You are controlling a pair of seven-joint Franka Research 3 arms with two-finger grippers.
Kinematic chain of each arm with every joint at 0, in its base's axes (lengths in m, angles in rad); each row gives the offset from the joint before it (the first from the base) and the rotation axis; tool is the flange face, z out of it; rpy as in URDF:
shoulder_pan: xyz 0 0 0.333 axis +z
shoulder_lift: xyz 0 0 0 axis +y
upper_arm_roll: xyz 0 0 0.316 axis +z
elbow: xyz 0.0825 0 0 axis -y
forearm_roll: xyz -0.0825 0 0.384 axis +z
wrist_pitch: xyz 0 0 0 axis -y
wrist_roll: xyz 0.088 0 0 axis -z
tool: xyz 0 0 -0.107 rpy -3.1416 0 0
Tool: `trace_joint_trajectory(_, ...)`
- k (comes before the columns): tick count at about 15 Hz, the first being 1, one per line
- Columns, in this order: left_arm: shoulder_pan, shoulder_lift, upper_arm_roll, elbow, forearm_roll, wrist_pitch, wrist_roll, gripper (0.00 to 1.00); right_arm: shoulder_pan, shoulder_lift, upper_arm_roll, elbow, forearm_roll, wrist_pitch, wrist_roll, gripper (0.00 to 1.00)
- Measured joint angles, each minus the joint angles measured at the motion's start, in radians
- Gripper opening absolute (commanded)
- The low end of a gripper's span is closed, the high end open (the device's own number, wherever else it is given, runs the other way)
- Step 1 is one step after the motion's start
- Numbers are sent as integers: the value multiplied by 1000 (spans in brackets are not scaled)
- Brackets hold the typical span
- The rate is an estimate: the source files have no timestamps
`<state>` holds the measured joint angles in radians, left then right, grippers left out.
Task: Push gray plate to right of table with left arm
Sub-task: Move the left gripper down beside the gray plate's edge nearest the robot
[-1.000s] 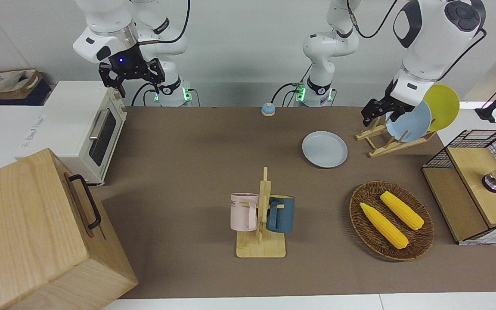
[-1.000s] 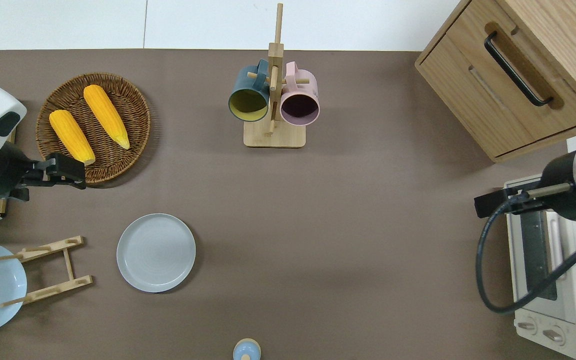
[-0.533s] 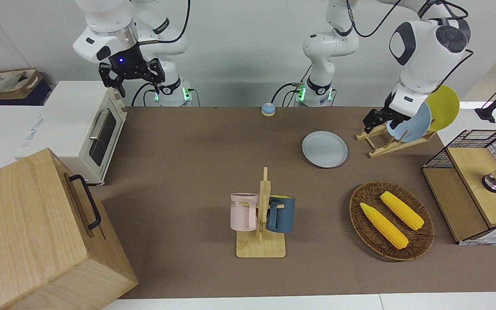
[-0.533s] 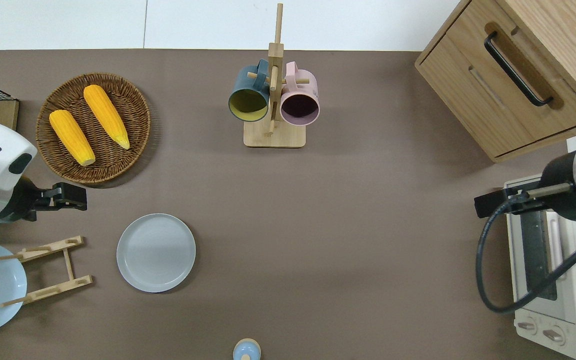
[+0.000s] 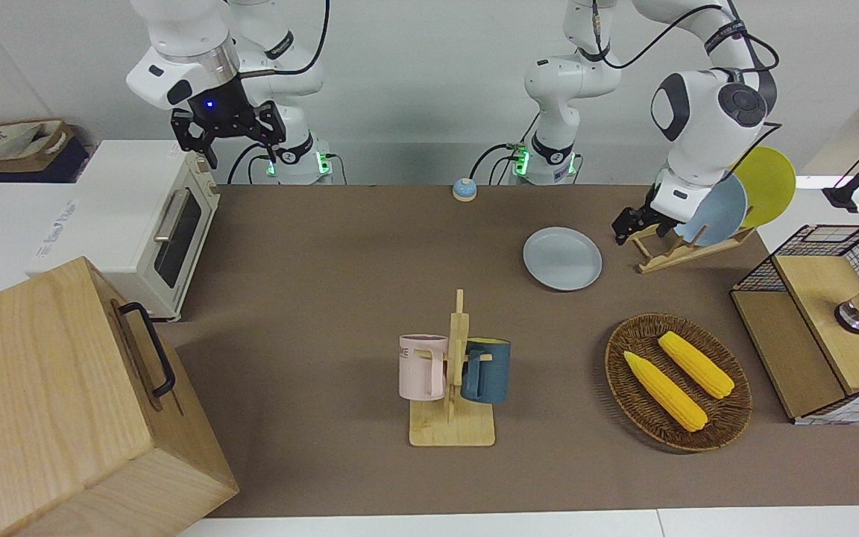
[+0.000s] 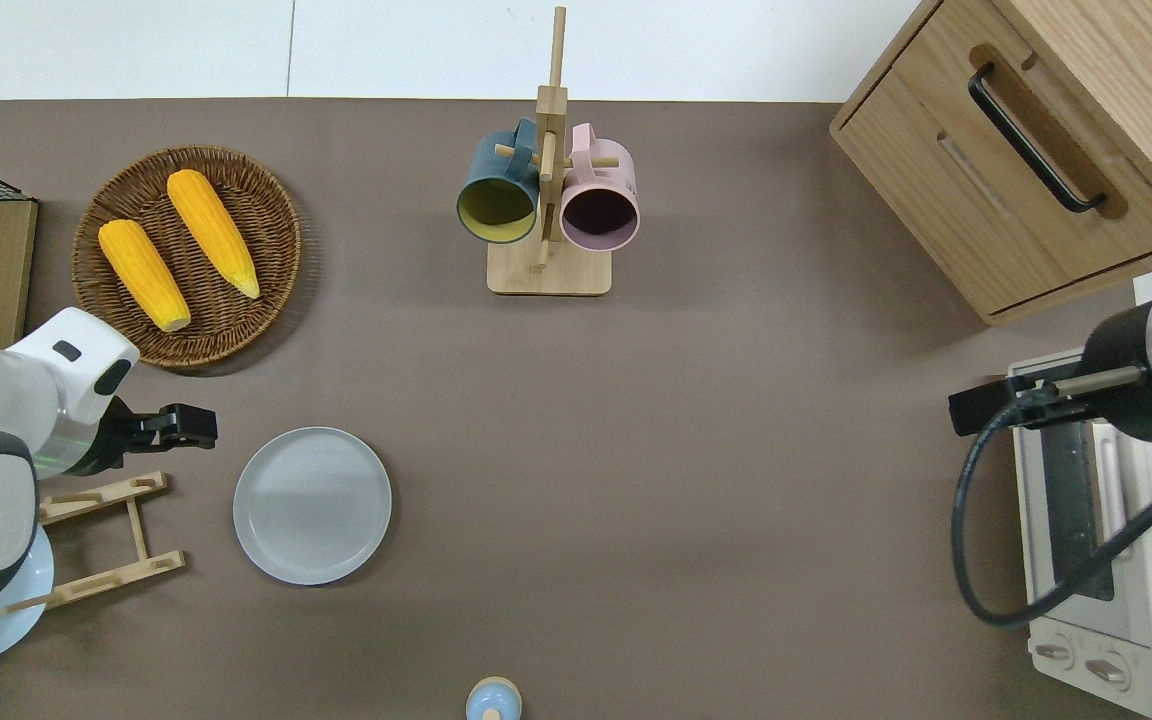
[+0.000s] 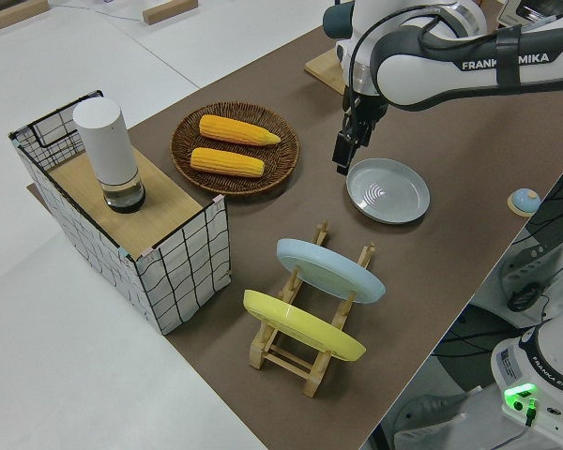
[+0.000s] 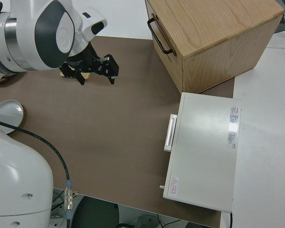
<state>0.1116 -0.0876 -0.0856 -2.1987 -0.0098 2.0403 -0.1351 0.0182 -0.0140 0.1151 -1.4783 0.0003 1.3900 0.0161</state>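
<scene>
The gray plate (image 5: 562, 258) lies flat on the brown table (image 5: 325, 261) toward the left arm's end; it also shows in the overhead view (image 6: 312, 505) and the left side view (image 7: 388, 189). My left gripper (image 6: 198, 428) is open and empty. It hangs low over bare table beside the plate, on the side toward the left arm's end of the table, between the wooden plate rack (image 6: 101, 540) and the wicker basket (image 6: 186, 255). It stands a little apart from the plate's rim and also shows in the left side view (image 7: 341, 161). My right gripper (image 5: 228, 134) is open and parked.
The rack holds a sky-blue plate (image 5: 713, 212) and a yellow plate (image 5: 769, 183). The basket holds two corn cobs (image 5: 678, 380). A mug stand (image 5: 452, 373) is mid-table, a small bell (image 5: 464, 189) near the robots. A wooden cabinet (image 5: 64, 403) and a toaster oven (image 5: 153, 224) stand at the right arm's end.
My left gripper has come down from over the basket's edge and moved toward the gray plate. The plate and the right arm have not moved.
</scene>
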Motion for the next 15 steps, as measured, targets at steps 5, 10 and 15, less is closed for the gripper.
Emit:
trace_joint_trajectory(5, -3, -30, -5, -179, 0, 153, -1, 995, 0, 0, 0, 0, 0, 0, 0, 983)
trace_joint_trajectory(10, -4, -34, -7, -307, 0, 281, -24, 995, 0, 0, 0, 0, 0, 0, 0, 983)
trace_joint_trajectory(15, -4, -31, -7, -335, -2, 291, -32, 981, 0, 0, 0, 0, 0, 0, 0, 983)
